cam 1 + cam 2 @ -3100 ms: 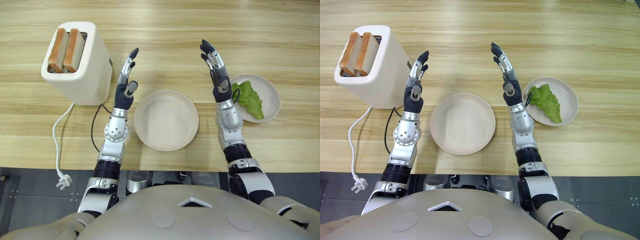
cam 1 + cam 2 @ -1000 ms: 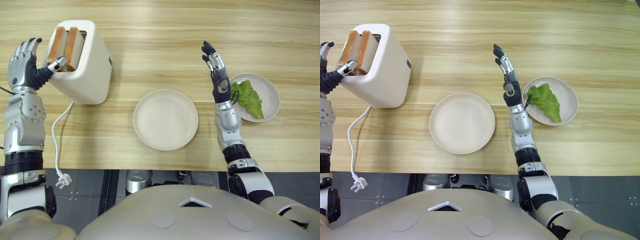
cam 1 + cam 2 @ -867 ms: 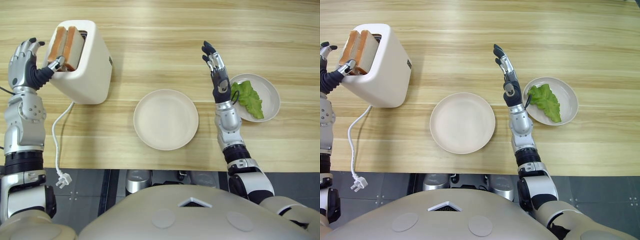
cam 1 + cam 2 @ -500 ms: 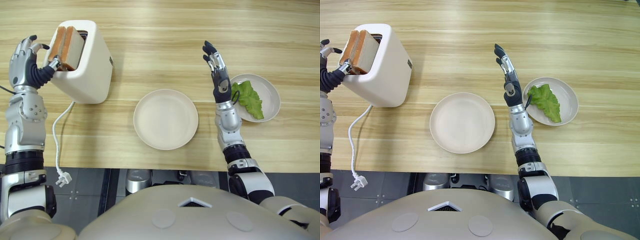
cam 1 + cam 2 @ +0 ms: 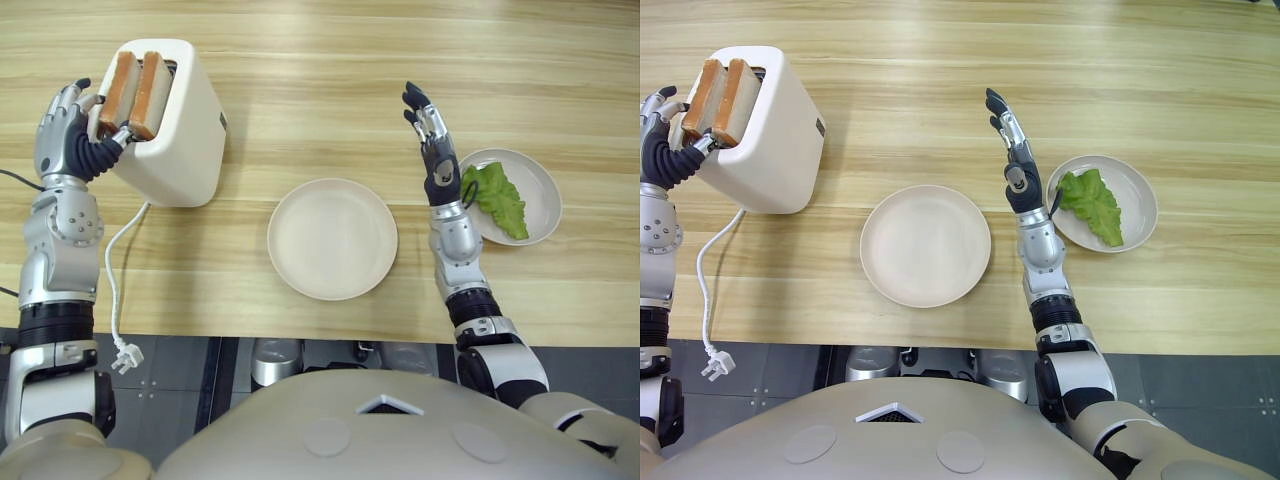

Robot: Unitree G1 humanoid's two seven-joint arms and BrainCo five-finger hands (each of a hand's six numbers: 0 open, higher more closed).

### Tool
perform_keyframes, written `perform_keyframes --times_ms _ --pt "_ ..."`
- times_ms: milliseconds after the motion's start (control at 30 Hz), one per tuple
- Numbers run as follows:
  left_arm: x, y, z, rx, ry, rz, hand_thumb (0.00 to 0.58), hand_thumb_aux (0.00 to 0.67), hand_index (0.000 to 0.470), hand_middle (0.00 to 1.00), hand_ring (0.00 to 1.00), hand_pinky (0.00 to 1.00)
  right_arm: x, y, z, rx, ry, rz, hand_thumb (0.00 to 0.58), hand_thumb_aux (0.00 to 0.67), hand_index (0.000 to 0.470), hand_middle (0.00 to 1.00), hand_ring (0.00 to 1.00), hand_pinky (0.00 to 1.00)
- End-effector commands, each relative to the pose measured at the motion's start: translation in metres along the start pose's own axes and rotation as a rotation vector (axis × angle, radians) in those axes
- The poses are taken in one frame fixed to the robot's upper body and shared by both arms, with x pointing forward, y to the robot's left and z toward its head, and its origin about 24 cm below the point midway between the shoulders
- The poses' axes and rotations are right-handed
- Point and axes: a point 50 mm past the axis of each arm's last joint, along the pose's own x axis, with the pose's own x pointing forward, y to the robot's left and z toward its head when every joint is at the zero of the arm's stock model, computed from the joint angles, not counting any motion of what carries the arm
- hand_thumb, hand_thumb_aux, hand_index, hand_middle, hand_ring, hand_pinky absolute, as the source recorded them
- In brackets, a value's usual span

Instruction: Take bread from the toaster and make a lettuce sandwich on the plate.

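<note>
Left eye view: bread (image 5: 135,82) upright, long axis near-far.

toaster (image 5: 185,130): cream, upright, far left of table, white cord trailing to front edge. outer bread slice (image 5: 118,85) & inner bread slice (image 5: 150,80): toasted, on edge in slots, tops protruding; outer between left hand's open fingers. plate (image 5: 332,240): cream, round, centre-front. lettuce (image 5: 497,198): green leaf, flat in side dish (image 5: 540,180), right.

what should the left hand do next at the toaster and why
Probably secure the left slice and lift it straight up: the left hand sits against it at the toaster, and both slices stand in their slots.
</note>
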Motion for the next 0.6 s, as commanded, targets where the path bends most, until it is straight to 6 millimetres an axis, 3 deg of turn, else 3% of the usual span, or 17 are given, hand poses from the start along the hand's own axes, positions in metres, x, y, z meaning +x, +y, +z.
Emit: perform_keyframes --times_ms 33,100,167,200,367,400,433,467,600 --pt "-0.003 -0.007 -0.003 -0.006 0.013 -0.034 0.489 0.405 0.278 0.0 0.0 0.0 -0.001 0.001 -0.002 -0.001 0.016 0.005 0.0 0.0 0.0 0.0 0.0 0.0" --pt "-0.001 -0.003 -0.002 -0.006 0.011 -0.009 0.501 0.423 0.29 0.0 0.0 0.0 -0.001 0.002 -0.002 -0.002 0.017 0.006 0.0 0.0 0.0 0.0 0.0 0.0" --pt "0.003 0.001 -0.001 -0.009 0.006 0.023 0.545 0.504 0.346 0.0 0.0 0.0 -0.001 0.002 -0.003 -0.008 0.024 0.011 0.0 0.0 0.0 0.0 0.0 0.0" --pt "0.005 0.002 0.0 -0.012 0.003 0.034 0.58 0.67 0.46 0.0 0.0 0.0 -0.001 0.002 -0.004 -0.014 0.028 0.014 0.0 0.0 0.0 0.0 0.0 0.0" --pt "0.011 0.004 0.008 -0.049 -0.026 0.083 0.58 0.67 0.46 0.0 0.0 0.0 0.0 0.004 -0.005 -0.018 0.032 0.017 0.0 0.0 0.0 0.0 0.0 0.0" --pt "0.012 0.005 0.011 -0.057 -0.038 0.103 0.58 0.67 0.46 0.36 0.36 0.36 0.0 0.004 -0.005 -0.018 0.032 0.018 0.0 0.0 0.0 0.0 0.0 0.0" --pt "0.013 0.01 0.015 -0.074 -0.052 0.14 0.58 0.67 0.46 0.36 0.36 0.36 0.0 0.004 -0.005 -0.018 0.032 0.018 0.0 0.0 0.0 0.0 0.0 0.0" --pt "0.013 0.014 0.019 -0.099 -0.065 0.17 0.58 0.67 0.46 1.0 1.0 1.0 0.0 0.004 -0.005 -0.018 0.032 0.019 0.0 0.0 0.0 0.0 0.0 0.0" --pt "0.015 0.047 0.042 -0.18 -0.175 0.352 0.58 0.67 0.46 1.0 1.0 1.0 0.0 0.003 -0.006 -0.02 0.034 0.015 0.0 0.0 0.0 0.0 0.0 0.0"
